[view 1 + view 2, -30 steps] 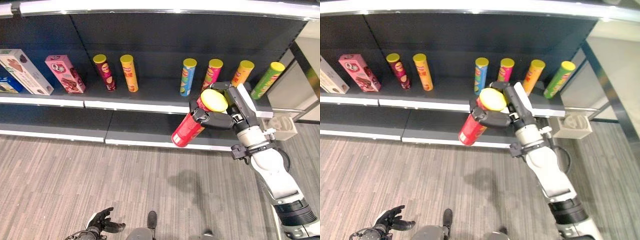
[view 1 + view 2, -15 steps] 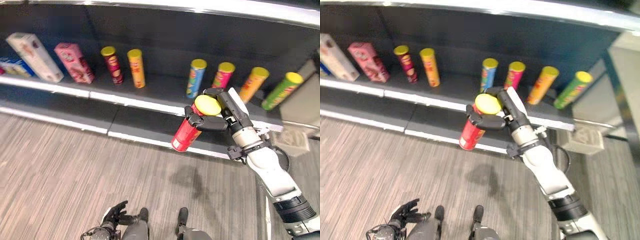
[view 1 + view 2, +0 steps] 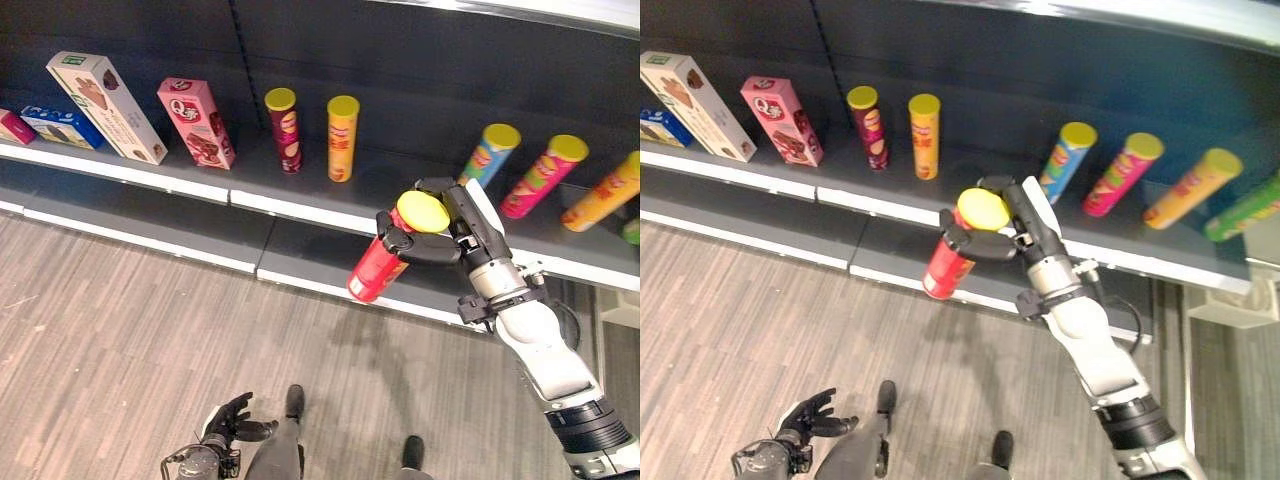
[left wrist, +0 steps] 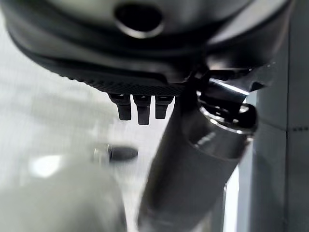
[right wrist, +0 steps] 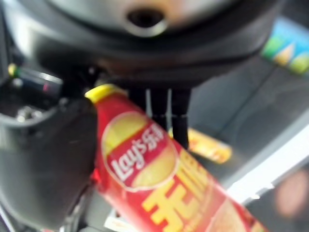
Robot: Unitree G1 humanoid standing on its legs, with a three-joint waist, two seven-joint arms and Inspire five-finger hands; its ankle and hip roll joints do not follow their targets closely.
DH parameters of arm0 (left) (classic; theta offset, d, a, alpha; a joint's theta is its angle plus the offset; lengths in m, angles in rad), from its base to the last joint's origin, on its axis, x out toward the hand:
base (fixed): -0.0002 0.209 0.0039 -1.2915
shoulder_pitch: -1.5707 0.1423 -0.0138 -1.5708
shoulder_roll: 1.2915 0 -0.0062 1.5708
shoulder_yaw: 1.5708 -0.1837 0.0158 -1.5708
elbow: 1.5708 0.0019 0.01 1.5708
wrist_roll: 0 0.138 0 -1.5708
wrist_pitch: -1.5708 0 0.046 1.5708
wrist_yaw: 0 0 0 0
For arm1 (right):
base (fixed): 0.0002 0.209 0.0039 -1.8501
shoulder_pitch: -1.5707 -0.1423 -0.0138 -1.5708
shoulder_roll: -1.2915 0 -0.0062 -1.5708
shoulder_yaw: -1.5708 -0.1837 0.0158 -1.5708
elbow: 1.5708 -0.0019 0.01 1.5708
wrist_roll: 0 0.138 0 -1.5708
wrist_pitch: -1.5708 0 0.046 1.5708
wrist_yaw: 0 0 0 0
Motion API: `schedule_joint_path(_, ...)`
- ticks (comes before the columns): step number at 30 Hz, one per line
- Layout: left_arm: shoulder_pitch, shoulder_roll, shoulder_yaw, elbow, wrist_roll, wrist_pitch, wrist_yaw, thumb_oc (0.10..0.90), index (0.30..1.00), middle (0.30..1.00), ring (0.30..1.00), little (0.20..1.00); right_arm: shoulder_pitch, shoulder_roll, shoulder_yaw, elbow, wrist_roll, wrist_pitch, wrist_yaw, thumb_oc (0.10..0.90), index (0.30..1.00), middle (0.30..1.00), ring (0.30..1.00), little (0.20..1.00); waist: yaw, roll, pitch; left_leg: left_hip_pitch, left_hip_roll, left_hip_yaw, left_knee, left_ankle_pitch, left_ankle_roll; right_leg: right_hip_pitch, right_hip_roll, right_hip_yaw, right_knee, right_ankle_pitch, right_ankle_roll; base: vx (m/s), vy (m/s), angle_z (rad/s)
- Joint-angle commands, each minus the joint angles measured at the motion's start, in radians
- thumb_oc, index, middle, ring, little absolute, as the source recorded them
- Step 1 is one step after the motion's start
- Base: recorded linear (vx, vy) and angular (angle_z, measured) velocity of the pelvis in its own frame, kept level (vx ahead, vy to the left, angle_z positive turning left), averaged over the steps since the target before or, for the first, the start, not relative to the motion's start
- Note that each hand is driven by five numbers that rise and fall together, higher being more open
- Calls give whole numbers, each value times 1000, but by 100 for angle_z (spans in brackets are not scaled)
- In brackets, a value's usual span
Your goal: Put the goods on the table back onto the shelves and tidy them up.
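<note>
Red chip can [image 3: 378, 268] gripped in right hand [image 3: 447, 232], held tilted in front of shelf [image 3: 300, 205].
Dark fingers and thumb curled round the can's upper part just under its yellow lid [image 3: 422, 211], base pointing toward 7 o'clock over the lower shelf edge. Beyond, at 10 to 11 o'clock, maroon can [image 3: 284, 130] and orange can [image 3: 341, 137] upright on the shelf; at 1 to 2 o'clock, blue can [image 3: 489, 155] and pink can [image 3: 544, 175]. Left hand [image 3: 226, 420] low at 7 o'clock over wood-look floor [image 3: 100, 330], fingers loosely spread, holding nothing.

Bright overhead light, dark shelf back, both wrist views blurred.
</note>
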Motion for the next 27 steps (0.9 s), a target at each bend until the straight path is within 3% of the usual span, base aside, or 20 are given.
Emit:
schedule_joint_path(1, 75, 54, -11, 17, 30, -19, 29, 800, 900, 900, 900, 900, -159, -52, -31, -67, -46, -81, -47, 400, 300, 300, 300, 300, 11, 11, -122, 17, 60, 9, 2, -113, -49, -40, 39, 24, 108, -143, 66, 37, 246, -39)
schedule_joint_path(4, 79, 69, 1, 21, 38, -16, 38, 800, 900, 900, 900, 900, -174, -39, -6, -53, -63, -76, -47, 400, 300, 300, 300, 300, 7, 18, -91, 57, 42, 41, 2, -141, -24, -117, 32, 20, 242, -108, 56, 36, 229, -37)
schedule_joint_path(6, 67, 70, -8, 8, 24, -24, 35, 800, 900, 900, 900, 900, -206, -48, 11, -38, -65, -75, -57, 400, 300, 300, 300, 300, -15, 20, -67, 73, 31, 26, 2, -158, -24, -191, 110, 41, 120, -89, 52, 73, 18, -36)
schedule_joint_path(11, 63, 67, -13, -13, 29, -22, 39, 800, 900, 900, 900, 900, -202, -55, 7, -25, -120, -68, -90, 400, 300, 300, 300, 300, -18, -7, -70, 80, 25, -2, 2, -163, -29, -147, 131, 94, 1, -69, 60, 100, -90, 11)
schedule_joint_path(16, 73, 42, -33, -41, 8, -28, 52, 800, 900, 900, 900, 900, -205, -47, 6, 1, -208, -54, -140, 400, 300, 300, 300, 300, -14, -3, -80, 65, 47, -36, 2, -155, -41, -113, 141, 48, -41, -64, 53, 104, -136, 24)
schedule_joint_path(23, 81, 46, -83, -87, -26, -35, 73, 800, 900, 900, 900, 900, -340, -36, 34, 133, -288, -29, -256, 400, 300, 300, 300, 300, 28, 30, -44, -3, 61, -92, 2, -123, -66, -130, 143, -5, -33, -86, 45, 5, -84, 24)
schedule_joint_path(26, 84, 51, -98, -86, -38, -41, 82, 800, 900, 900, 900, 900, -420, -67, 26, 219, -315, -16, -322, 400, 300, 300, 300, 300, 52, 49, -27, -40, 58, -119, 2, -107, -74, -149, 139, -29, -16, -95, 44, -32, -63, 39)
schedule_joint_path(27, 86, 58, -114, -82, -42, -47, 85, 800, 900, 900, 900, 900, -489, -107, 16, 307, -326, -1, -376, 400, 300, 300, 300, 300, 74, 70, -10, -67, 55, -140, 2, -96, -78, -162, 131, -52, -4, -102, 45, -35, -76, 52)
